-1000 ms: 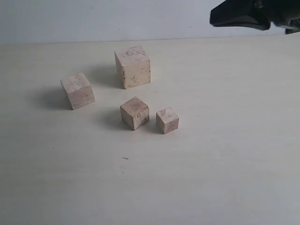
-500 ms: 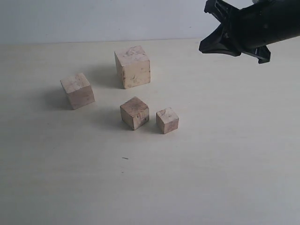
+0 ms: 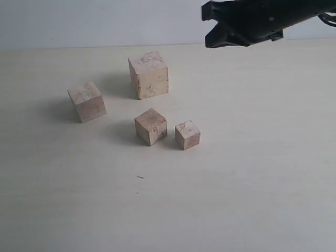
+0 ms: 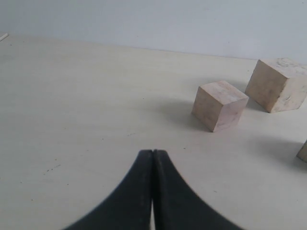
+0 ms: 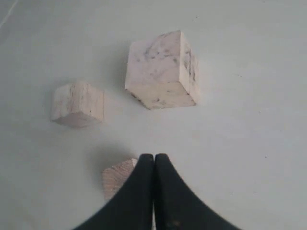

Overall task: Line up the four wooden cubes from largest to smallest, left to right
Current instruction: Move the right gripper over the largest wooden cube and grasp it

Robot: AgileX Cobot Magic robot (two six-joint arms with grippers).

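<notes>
Leftmost, the left gripper (image 4: pixel 152 154) shows only in its own wrist view: its two black fingers are pressed flat together with nothing between them, held well above the pale table (image 3: pixel 252 184) and pointing toward the second-largest cube (image 4: pixel 219 104), well short of it, with the largest cube (image 4: pixel 279 84) farther off behind that one.

Across the exterior view the four wooden cubes sit apart from one another, none in a row. The second-largest cube (image 3: pixel 86 101) is farthest left. The largest cube (image 3: pixel 148 74) sits to its right and farther back. In front of the largest, the third cube (image 3: pixel 150 126) is turned corner-on, and the smallest cube (image 3: pixel 187 135) lies just beside it on the right, a narrow gap between them.

At the upper right the right arm reaches in from the edge of that view, roughly level, raised well above the table. The right gripper (image 3: pixel 212 26) leads toward the left, above and to the right of the largest cube and touching nothing. In the right wrist view its fingers (image 5: pixel 144 191) are closed tight on each other, empty, looking down on the largest cube (image 5: pixel 163 69).
</notes>
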